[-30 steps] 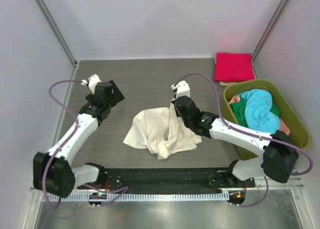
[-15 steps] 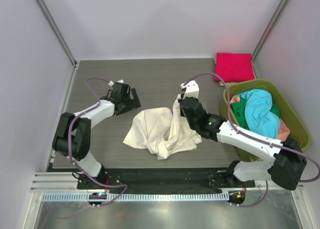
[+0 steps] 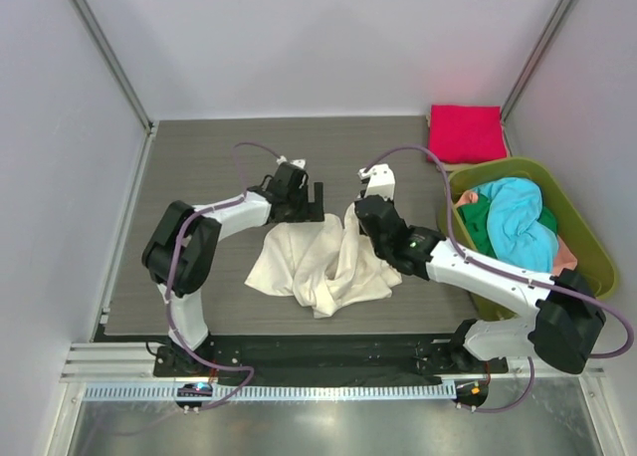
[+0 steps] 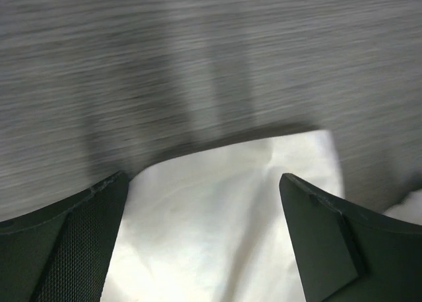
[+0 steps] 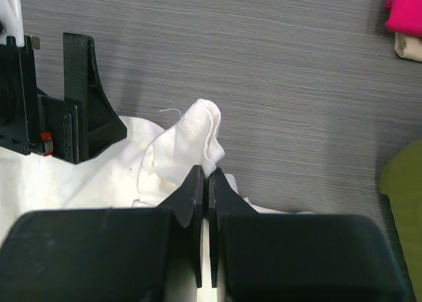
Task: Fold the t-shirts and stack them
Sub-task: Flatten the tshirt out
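A crumpled cream-white t-shirt (image 3: 318, 262) lies in the middle of the table. My right gripper (image 5: 208, 172) is shut on a raised fold of it (image 5: 201, 134) at its far right edge, also in the top view (image 3: 355, 215). My left gripper (image 3: 311, 203) is open over the shirt's far left edge, its jaws spread either side of the white cloth (image 4: 217, 210). A folded magenta-red t-shirt (image 3: 466, 133) lies at the back right. Turquoise (image 3: 518, 217), green (image 3: 478, 222) and salmon pink (image 3: 564, 259) shirts lie in the olive-green basket (image 3: 587, 239).
The basket stands at the right edge of the table, close to my right arm. A cream piece (image 5: 409, 46) shows under the magenta shirt. Grey walls and metal posts bound the table at the back and sides.
My left arm has swung from the far left across to the cream shirt's far edge, gripper open. My right gripper has held the shirt's fold and barely moved.
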`<action>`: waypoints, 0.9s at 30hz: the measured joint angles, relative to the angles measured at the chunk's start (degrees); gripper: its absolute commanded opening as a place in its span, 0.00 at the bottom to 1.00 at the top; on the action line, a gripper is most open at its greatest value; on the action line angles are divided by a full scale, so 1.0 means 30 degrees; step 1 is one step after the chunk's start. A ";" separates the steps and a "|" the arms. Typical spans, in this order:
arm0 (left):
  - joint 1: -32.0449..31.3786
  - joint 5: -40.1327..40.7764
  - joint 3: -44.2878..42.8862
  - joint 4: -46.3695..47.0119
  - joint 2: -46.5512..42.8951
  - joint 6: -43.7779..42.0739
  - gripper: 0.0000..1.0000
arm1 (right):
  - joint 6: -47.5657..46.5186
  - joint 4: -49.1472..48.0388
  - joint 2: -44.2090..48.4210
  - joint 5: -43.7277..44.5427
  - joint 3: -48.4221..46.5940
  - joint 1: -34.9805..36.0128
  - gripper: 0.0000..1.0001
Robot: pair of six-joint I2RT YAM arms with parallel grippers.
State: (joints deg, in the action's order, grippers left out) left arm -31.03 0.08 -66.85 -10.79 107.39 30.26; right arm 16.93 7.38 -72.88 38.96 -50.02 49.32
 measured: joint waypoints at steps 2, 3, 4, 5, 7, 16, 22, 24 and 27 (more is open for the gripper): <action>-0.0328 -0.0444 -0.0102 0.0525 0.0087 -0.0168 0.94 | 0.0080 0.0168 0.0000 0.0066 0.0000 -0.0138 0.01; -0.0459 -0.0532 -0.0066 0.0678 0.0182 -0.0321 0.94 | 0.0138 0.0211 0.0000 0.0095 0.0015 -0.0240 0.01; -0.0546 -0.0656 -0.0022 0.0918 0.0189 -0.0321 0.93 | 0.0182 0.0255 0.0000 0.0131 0.0036 -0.0313 0.01; -0.0612 -0.0831 0.0051 0.1137 0.0211 -0.0350 0.87 | 0.0262 0.0321 0.0000 0.0138 0.0080 -0.0444 0.01; -0.0707 -0.1158 0.0153 0.1588 0.0299 -0.0423 0.81 | 0.0386 0.0386 0.0000 0.0138 0.0197 -0.0678 0.01; -0.1297 -0.2892 0.0495 0.3075 0.1027 -0.1180 0.00 | 0.0750 0.0583 0.0000 0.0095 0.0532 -0.1486 0.01; -0.1239 -0.2339 0.0459 0.1982 0.0444 -0.0896 0.00 | 0.1173 0.0612 -0.0459 -0.1027 0.0299 -0.2798 0.01; -0.1137 -0.1668 0.0291 0.0678 -0.0597 -0.0729 0.00 | 0.1217 0.0707 -0.1137 -0.1494 -0.0401 -0.3534 0.01; -0.0874 -0.0095 -0.1115 -0.2106 -0.3708 -0.0648 0.00 | 0.1122 0.1712 -0.2222 -0.2127 -0.2710 -0.4867 0.01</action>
State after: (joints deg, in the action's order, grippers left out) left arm -33.65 -0.21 -70.19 -17.10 96.27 28.32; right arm 20.29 12.51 -79.55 32.58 -58.15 34.72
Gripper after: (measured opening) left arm 0.014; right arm 0.048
